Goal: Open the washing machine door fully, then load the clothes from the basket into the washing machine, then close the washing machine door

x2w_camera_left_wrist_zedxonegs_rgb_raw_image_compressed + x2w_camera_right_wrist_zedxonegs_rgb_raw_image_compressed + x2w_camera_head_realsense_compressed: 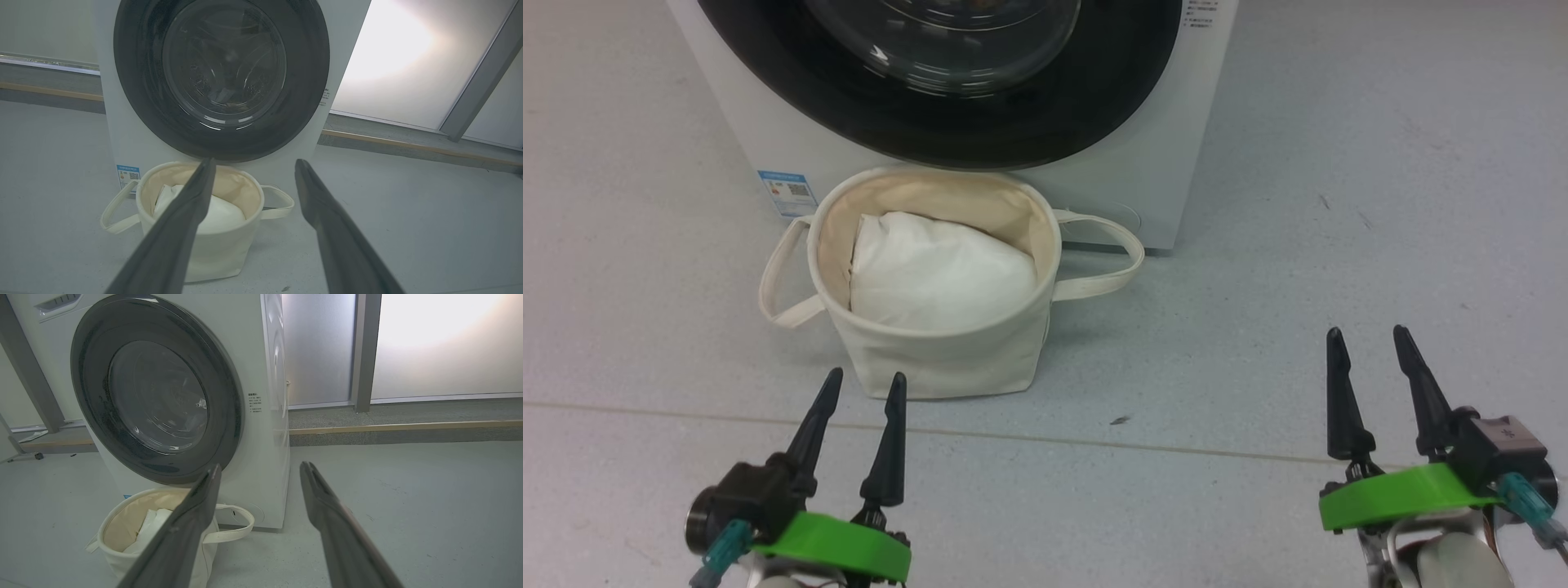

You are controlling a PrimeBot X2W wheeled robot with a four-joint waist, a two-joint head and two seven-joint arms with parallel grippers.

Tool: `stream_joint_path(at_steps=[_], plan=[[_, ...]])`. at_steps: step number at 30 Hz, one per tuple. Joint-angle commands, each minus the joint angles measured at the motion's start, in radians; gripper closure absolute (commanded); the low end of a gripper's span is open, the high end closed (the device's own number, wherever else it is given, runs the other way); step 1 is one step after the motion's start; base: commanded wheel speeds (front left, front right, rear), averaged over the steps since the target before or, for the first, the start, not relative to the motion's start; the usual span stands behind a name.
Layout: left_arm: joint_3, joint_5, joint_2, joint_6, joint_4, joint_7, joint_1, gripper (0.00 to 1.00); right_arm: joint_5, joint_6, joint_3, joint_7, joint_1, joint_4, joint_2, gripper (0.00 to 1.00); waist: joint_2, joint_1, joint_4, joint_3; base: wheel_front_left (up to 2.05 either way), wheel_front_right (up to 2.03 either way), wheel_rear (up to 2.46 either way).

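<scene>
On the floor, touching the washing machine, sits the basket, handy for loading; white bundle inside (patterned clothes not made out). Door shut. Left gripper and right gripper spread, empty, set back from the door, probably leaving swing room.

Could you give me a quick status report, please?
Open and empty: left gripper, right gripper. Shut: washing machine door. Standing close in front of it: basket, white bundle inside.
</scene>
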Motion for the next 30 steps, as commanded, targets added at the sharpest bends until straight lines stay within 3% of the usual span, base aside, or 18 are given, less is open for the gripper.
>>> stream_joint_path(at_steps=[1, 30], plan=[[0.032, -0.008, 0.013, 0.005, -0.031, -0.005, -0.014, 0.0, -0.006, 0.0, 0.022, -0.005, -0.013, -0.029, -0.002, 0.0, -0.0001, 0.0, 0.001, 0.001, 0.0, 0.0, 0.0], [0.033, -0.004, 0.013, -0.003, -0.024, -0.005, -0.019, 0.0, -0.004, 0.0, 0.009, -0.005, -0.016, -0.029, -0.002, 0.0, -0.0001, 0.0, 0.009, 0.009, 0.0, 0.0, 0.0]])
